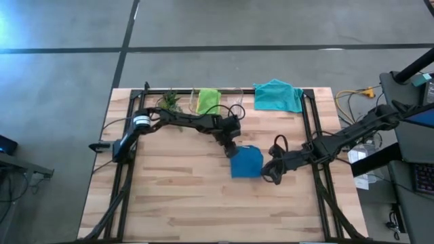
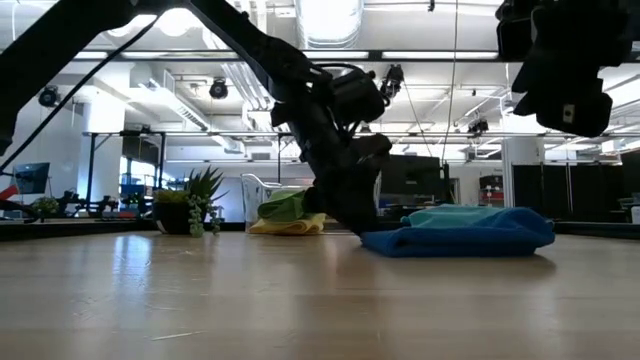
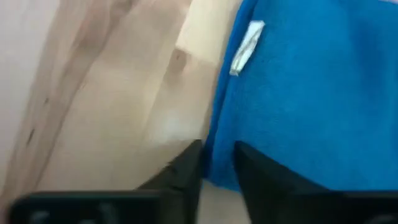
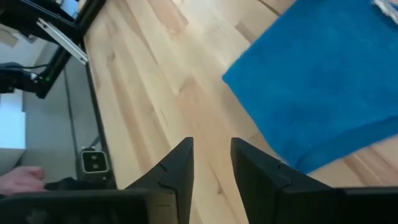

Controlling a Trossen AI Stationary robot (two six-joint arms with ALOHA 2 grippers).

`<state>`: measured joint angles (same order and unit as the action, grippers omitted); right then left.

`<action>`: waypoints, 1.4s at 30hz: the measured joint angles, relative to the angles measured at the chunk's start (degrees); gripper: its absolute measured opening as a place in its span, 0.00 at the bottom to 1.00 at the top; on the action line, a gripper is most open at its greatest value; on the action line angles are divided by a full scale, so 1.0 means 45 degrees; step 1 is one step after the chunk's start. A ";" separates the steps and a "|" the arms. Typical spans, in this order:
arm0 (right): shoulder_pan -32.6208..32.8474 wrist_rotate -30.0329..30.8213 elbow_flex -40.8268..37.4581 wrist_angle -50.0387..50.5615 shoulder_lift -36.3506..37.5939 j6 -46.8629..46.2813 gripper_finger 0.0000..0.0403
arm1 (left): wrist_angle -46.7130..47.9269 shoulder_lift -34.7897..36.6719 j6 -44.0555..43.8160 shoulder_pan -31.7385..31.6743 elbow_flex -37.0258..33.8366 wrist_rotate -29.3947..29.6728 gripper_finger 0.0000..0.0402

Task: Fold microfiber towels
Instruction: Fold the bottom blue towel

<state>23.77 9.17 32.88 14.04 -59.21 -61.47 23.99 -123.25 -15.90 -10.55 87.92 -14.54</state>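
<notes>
- The table (image 1: 176,190) is pale wood planks inside a black frame, standing on a grey concrete floor (image 1: 61,81) crossed by dark lines.
- The dark blue towel (image 1: 246,162) lies folded near the table's middle; the teal towel (image 1: 278,95) sits at the far edge, the lime green towel (image 1: 207,100) beside a small plant (image 1: 169,102).
- The left gripper (image 1: 230,149) is down at the blue towel's edge, its fingers (image 3: 186,171) narrow with the cloth's edge between them.
- The right gripper (image 1: 270,174) hangs just beside the towel, fingers narrowly parted, holding nothing.
- Beyond the table: an open hall with ceiling lights and ducts.
</notes>
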 joint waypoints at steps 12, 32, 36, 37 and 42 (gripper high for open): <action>-0.0680 0.2213 0.0019 -0.0205 -0.2609 0.3777 0.25 | 0.1411 0.1420 0.0409 0.0093 -0.0049 0.1085 0.05; -0.3533 -0.1582 0.0681 -0.1309 -0.6238 0.5048 0.25 | 0.2560 0.1931 0.0950 -0.0004 -0.0893 0.2762 0.06; -0.3520 -0.1458 0.0997 0.0047 -0.5118 0.4297 0.25 | 0.2576 0.1931 0.0956 -0.0083 -0.1691 0.3354 0.06; -0.3507 -0.1443 0.1014 0.0268 -0.4903 0.4262 0.25 | 0.2604 0.1931 0.0956 -0.0087 -0.1850 0.3359 0.06; -0.3497 -0.1052 0.1141 0.0141 -0.3629 0.4821 0.25 | 0.2448 0.2232 0.1149 0.0092 -0.2145 0.2715 0.06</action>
<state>8.03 4.44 38.02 14.68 -75.54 -39.78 35.00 -113.21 -10.73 -10.13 78.27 -2.32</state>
